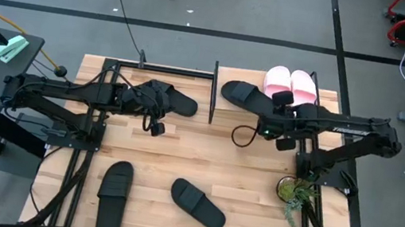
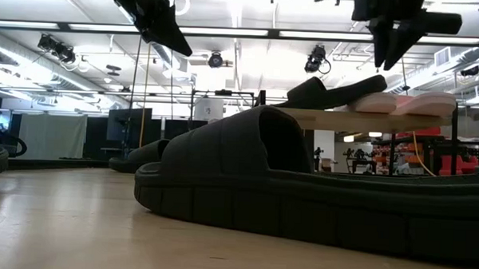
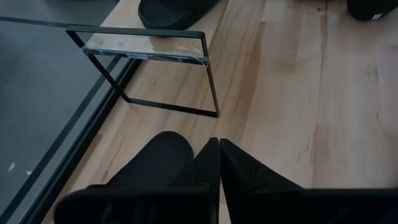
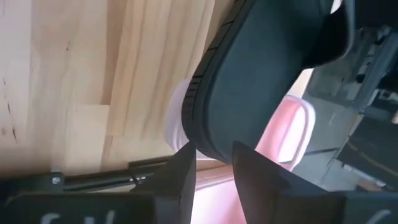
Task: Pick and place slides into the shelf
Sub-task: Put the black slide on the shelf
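Note:
The shelf (image 1: 326, 96) stands at the table's far right. Two pale pink slides (image 1: 292, 82) lie on its top board. A black slide (image 1: 242, 95) lies on that board too, one end propped on a pink slide (image 2: 380, 103). My right gripper (image 2: 392, 60) hovers open just above that raised end, and its wrist view shows the black slide's sole (image 4: 261, 74). My left gripper (image 3: 219, 158) is shut and hangs high over another black slide (image 1: 178, 102) that lies on the table left of the shelf. Two more black slides (image 1: 113, 197) (image 1: 198, 205) rest near the table's near edge.
A thin black metal frame (image 1: 125, 63) lies on the table's far left, beside the shelf's end post (image 3: 211, 81). A small potted plant (image 1: 290, 191) stands by the right arm's base. A cable loop (image 1: 243, 136) hangs from my right gripper. Bare wood shows mid-table.

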`<act>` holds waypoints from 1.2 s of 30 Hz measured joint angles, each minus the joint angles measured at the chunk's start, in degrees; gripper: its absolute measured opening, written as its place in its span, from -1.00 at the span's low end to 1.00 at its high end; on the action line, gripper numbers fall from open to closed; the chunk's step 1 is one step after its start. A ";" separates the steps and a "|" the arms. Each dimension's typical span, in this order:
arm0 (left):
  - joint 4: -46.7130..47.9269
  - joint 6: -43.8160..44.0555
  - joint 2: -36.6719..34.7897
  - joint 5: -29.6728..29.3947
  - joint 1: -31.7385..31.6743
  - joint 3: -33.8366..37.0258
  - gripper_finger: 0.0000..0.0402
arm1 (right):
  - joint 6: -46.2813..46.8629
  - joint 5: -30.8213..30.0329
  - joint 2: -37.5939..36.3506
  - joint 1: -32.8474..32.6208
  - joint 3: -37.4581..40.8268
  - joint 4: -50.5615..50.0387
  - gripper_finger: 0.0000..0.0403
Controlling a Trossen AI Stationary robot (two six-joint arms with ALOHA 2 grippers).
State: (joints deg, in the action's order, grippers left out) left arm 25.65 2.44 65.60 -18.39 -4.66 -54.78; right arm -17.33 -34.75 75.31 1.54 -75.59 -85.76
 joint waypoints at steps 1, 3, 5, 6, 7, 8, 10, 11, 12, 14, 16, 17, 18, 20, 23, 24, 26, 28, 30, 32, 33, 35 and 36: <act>0.00 0.00 0.00 0.00 0.02 0.00 -0.94 | 0.08 0.28 0.41 0.58 0.00 0.00 -0.43; 0.00 0.00 0.00 0.00 0.00 0.00 -0.95 | 0.12 0.58 1.38 1.53 0.00 0.23 -0.41; -0.01 -0.01 0.00 0.00 0.02 0.00 -0.95 | 0.76 0.60 2.38 2.33 0.00 1.16 -0.39; -0.02 -0.02 0.00 0.00 0.02 0.00 -0.95 | 1.06 0.64 2.76 2.72 0.00 2.00 -0.38; 0.00 -0.01 0.00 0.00 0.02 0.00 -0.94 | 1.10 0.71 3.06 3.10 0.02 2.72 -0.37; -0.02 -0.02 0.00 0.00 0.01 0.00 -0.93 | 1.14 0.72 3.20 3.41 0.00 3.70 -0.37; -0.02 -0.02 0.00 0.00 0.01 0.00 -0.91 | 1.17 0.69 3.37 3.85 0.01 5.97 -0.37; -0.02 -0.04 0.00 0.01 0.01 0.00 -0.90 | 0.95 0.65 3.37 4.03 0.01 7.18 -0.37; -0.02 -0.07 0.00 0.00 0.00 0.00 -0.89 | 0.49 0.65 3.37 4.10 0.00 8.50 -0.37; -0.02 -0.09 0.00 0.00 0.02 0.00 -0.89 | -0.07 0.58 3.22 4.13 0.02 11.07 -0.38; -0.02 -0.11 0.00 0.00 0.00 0.00 -0.89 | 0.79 0.58 3.19 4.11 0.00 11.77 -0.38; 0.00 -0.11 0.00 0.02 0.02 0.00 -0.89 | 0.84 0.61 3.17 4.09 0.00 11.49 -0.38; 0.00 -0.11 0.00 0.00 0.02 0.00 -0.90 | 0.95 0.61 3.15 4.09 0.00 11.00 -0.38; 0.00 -0.13 0.00 0.00 0.01 0.00 -0.92 | 0.99 0.60 3.15 4.09 0.00 9.81 -0.39; 0.19 -0.15 0.00 0.00 0.02 0.00 -0.95 | 1.02 0.82 3.38 3.98 0.00 8.09 -0.39; 0.47 -0.15 0.00 0.02 0.02 0.00 -0.95 | 0.97 1.08 3.57 3.96 0.00 7.45 -0.39; 1.19 -0.20 0.00 0.00 0.02 0.00 -0.95 | 0.53 1.54 3.89 3.94 0.02 6.18 -0.39; 1.65 -0.22 0.00 0.00 0.00 0.00 -0.93 | 0.32 1.61 4.40 3.92 0.10 5.66 -0.39; 2.32 -0.27 0.00 0.02 0.02 0.00 -0.91 | -0.29 1.63 4.69 3.92 0.60 5.89 -0.39; 2.62 -0.28 0.00 0.00 0.00 0.00 -0.89 | -2.05 1.58 5.23 3.92 1.07 6.18 -0.39; 2.62 -0.39 0.00 0.00 0.00 0.00 -0.89 | -2.91 1.29 5.59 3.92 1.22 6.27 -0.39; 2.58 -1.38 0.00 0.00 0.00 0.00 -0.89 | -3.76 -0.28 6.28 3.92 1.72 6.35 -0.39; 2.61 -1.88 0.00 0.00 0.00 0.00 -0.89 | -3.77 -0.91 6.66 3.92 1.91 6.52 -0.39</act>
State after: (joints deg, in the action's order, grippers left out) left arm 28.25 0.55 65.60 -18.39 -4.67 -54.78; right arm -21.10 -35.66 81.96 5.45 -73.68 -79.24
